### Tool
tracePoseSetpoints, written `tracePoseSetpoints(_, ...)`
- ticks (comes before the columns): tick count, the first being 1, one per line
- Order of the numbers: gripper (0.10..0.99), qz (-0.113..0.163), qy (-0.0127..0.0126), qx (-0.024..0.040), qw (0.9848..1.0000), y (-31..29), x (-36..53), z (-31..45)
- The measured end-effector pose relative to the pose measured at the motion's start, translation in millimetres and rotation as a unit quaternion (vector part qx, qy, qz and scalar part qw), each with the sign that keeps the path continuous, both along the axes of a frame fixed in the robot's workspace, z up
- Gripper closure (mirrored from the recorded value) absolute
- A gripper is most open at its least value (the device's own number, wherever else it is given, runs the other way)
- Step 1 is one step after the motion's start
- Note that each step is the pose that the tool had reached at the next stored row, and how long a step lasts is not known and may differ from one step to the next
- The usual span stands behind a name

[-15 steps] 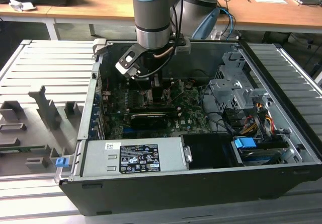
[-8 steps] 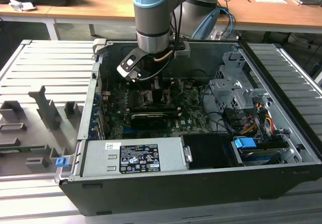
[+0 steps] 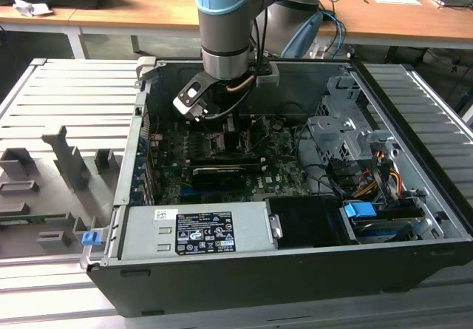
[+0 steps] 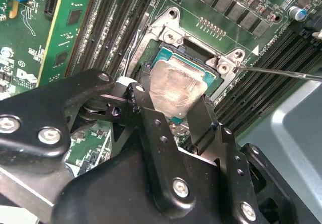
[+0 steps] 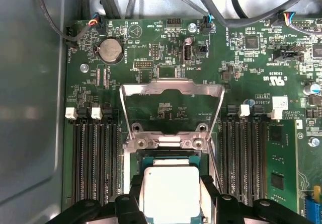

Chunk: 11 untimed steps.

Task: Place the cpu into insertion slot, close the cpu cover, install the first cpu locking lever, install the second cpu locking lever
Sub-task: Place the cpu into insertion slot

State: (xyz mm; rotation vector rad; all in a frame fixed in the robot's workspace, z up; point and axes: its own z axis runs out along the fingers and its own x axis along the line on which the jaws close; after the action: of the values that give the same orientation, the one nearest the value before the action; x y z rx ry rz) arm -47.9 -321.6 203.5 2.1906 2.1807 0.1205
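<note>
My gripper [image 4: 176, 94] is shut on the cpu [image 4: 177, 85], a silvery square chip with one black finger against each of two opposite sides. The cpu [image 5: 168, 191] sits level directly over the insertion slot [image 4: 201, 44]; whether it rests in the slot or hovers just above it I cannot tell. The cpu cover [image 5: 171, 87] stands flipped open behind the slot, a thin metal frame with a square window. A thin lever rod [image 4: 282, 73] sticks out beside the slot. In the exterior view the gripper [image 3: 225, 122] reaches down into the open computer case over the green board.
Rows of black memory slots [image 5: 93, 158] flank the socket on both sides. A long black card [image 3: 218, 174], a grey power supply [image 3: 196, 229] and a drive cage with cables [image 3: 340, 122] crowd the case. A grey fixture tray [image 3: 59, 166] lies on the exterior view's left.
</note>
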Motion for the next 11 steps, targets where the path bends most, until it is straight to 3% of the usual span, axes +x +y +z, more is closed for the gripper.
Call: tracePoseSetpoints(11, 0.545, 0.000, 0.0000, 0.0000, 1.0000, 0.4, 0.2, -2.5)
